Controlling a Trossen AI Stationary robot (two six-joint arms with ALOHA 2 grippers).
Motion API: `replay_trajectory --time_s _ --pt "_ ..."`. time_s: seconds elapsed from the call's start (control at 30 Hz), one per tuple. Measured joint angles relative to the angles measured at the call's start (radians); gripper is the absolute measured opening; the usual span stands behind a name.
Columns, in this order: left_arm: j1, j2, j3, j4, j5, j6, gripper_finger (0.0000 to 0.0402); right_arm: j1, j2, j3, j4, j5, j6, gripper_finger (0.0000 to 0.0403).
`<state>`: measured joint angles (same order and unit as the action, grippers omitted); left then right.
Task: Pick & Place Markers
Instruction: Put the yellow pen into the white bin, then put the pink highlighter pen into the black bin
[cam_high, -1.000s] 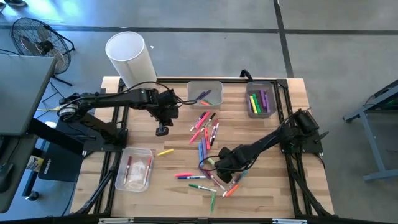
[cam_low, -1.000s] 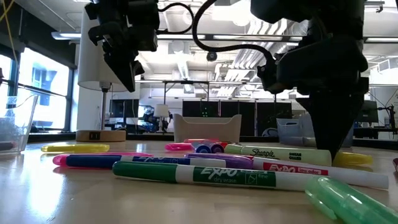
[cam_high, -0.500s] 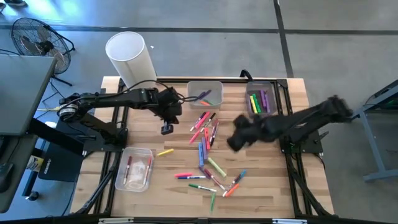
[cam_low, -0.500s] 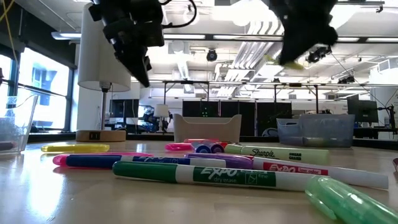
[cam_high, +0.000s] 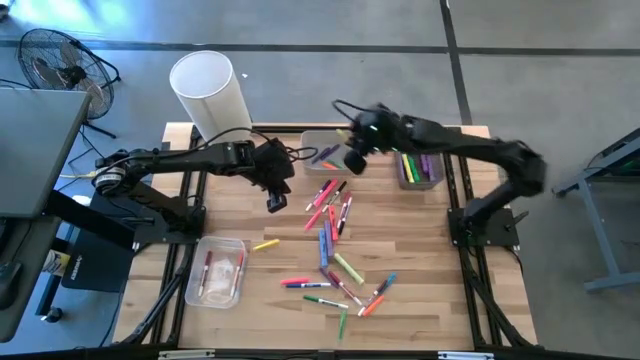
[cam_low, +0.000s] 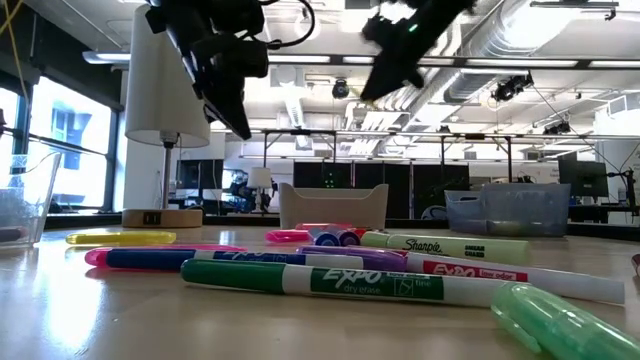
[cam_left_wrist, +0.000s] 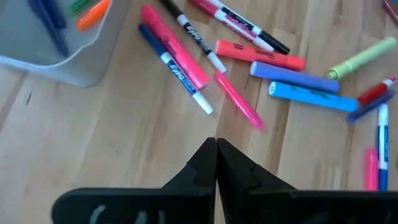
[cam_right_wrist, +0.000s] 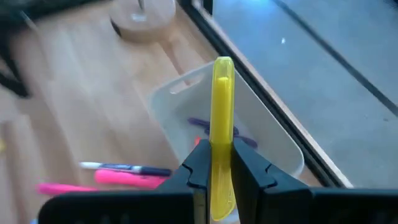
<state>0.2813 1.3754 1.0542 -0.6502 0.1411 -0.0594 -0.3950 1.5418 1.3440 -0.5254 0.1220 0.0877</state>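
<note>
Gripping 1 yellow marker (cam_right_wrist: 222, 124), right fingers (cam_right_wrist: 198, 167) on both sides of its lower part; left fingers (cam_left_wrist: 205, 165) shut, empty.

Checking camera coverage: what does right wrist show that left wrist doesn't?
Right wrist only: the right gripper shut on a yellow marker, above the back-centre clear bin, which holds a few markers.
Left wrist only: the left gripper, shut and empty, above the loose markers scattered on the table.
Both: the wooden table, that same bin, and a pink marker lying near it.
</note>
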Motion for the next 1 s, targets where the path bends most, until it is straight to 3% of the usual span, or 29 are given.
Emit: replay_trajectory --time_s 0.2,0.47,0.7,1.0 --pt "0.000 0.000 0.000 -0.011 -0.023 -0.079 0.0000 -0.080 0.322 0.248 -0.109 -0.097 -0.116 0.0028" --pt "0.000 0.000 0.000 -0.053 -0.029 -0.153 0.0000 -0.123 0.608 0.463 -0.289 -0.082 -0.167 0.0031" --pt "0.000 0.000 0.000 -0.063 -0.029 -0.156 0.0000 -0.123 0.665 0.492 -0.350 -0.036 -0.153 0.0111" --pt "0.000 0.000 0.000 -0.064 -0.020 -0.124 0.0001 -0.123 0.591 0.493 -0.376 -0.005 -0.120 0.0126"
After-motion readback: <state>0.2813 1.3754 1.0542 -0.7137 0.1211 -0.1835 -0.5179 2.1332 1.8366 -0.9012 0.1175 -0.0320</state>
